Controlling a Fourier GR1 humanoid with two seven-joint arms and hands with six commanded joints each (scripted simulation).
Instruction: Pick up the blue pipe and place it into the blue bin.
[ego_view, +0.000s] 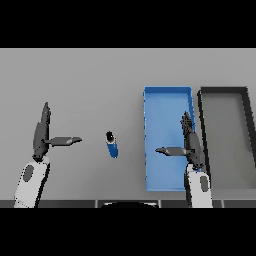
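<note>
Lying on the plain grey table (90, 75), apart from both hands: one short blue cylindrical pipe (112, 145) with a dark far end whose detail is hard to make out, between the left hand (44, 136) and the shallow rectangular blue bin (167, 100). Left hand, well to the pipe's left, fingers straight, thumb out, holding nothing; right hand (189, 145), likewise spread and empty, over the bin's right part, hiding some of it. Beside the bin, one dark-rimmed grey rectangular tray (227, 90), cut off at the right edge.

I see the blue pipe (112, 145) lying on the grey table (90, 80), left of the blue bin (165, 100). My left hand (42, 134) hovers open, well left of it; my right hand (189, 142) is open over the bin, beside a dark bin (225, 91).
</note>
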